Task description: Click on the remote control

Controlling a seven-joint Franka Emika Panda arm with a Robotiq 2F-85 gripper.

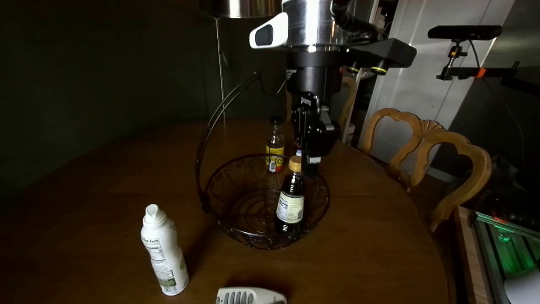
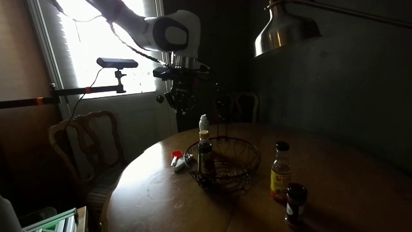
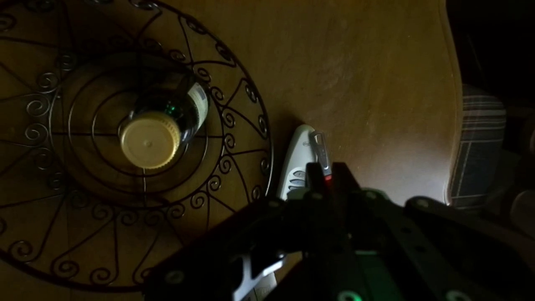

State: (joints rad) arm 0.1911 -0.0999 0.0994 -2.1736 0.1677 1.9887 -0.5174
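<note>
The remote control (image 1: 256, 295), a flat white-grey slab with grey buttons, lies on the table at the bottom edge of an exterior view. It also shows beside the basket in an exterior view (image 2: 182, 165) and in the wrist view (image 3: 299, 154), its lower part hidden by my fingers. A red cup-like item (image 2: 176, 154) with a pale handle (image 3: 321, 150) lies against it. My gripper (image 3: 327, 165) points down, fingertips nearly together with a narrow gap and nothing between them. In both exterior views the gripper (image 1: 311, 164) (image 2: 182, 109) hangs above the table, apart from the remote.
A dark wire basket (image 1: 327, 198) with a tall handle holds a tan-capped dark bottle (image 1: 291, 207) near the gripper. A white spray bottle (image 1: 164, 253) stands near the remote. A yellow-labelled bottle (image 2: 280, 180) and dark jar (image 2: 295, 206) stand beyond the basket. A lamp (image 2: 286, 35) hangs overhead.
</note>
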